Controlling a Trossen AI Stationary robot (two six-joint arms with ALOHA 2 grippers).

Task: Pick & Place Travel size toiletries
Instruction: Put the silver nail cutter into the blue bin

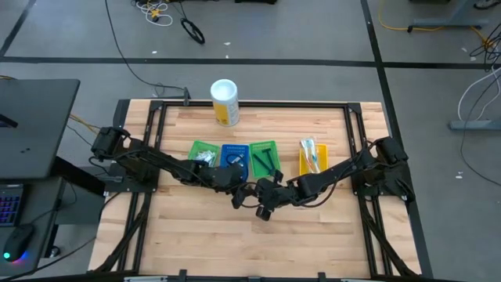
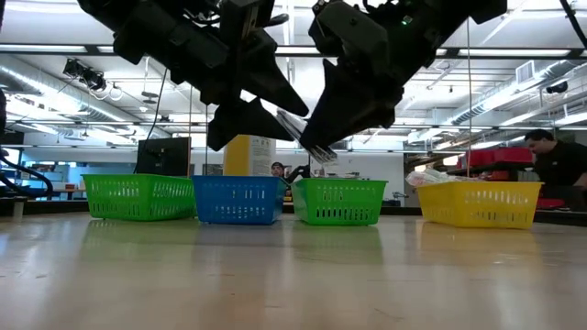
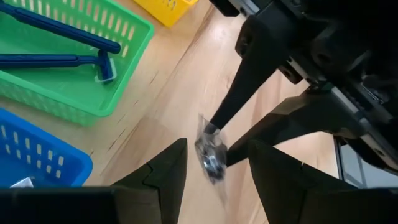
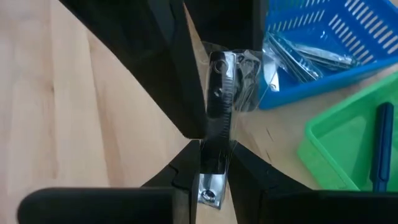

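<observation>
The step in hand looks like a handover in the air, near the blue tray. The right gripper is clenched on a small wrapped item, a shiny metal piece in clear plastic. The left gripper stands released, one finger on each side of the item. Next, the left fingers should close on the free end before the right lets go. The item's long axis runs straight out from the right fingers toward the left gripper

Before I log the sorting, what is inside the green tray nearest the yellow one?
Two dark blue razors lie in that green tray. The left wrist view shows only part of the tray; the high view shows dark shapes there, nothing clearer.
</observation>
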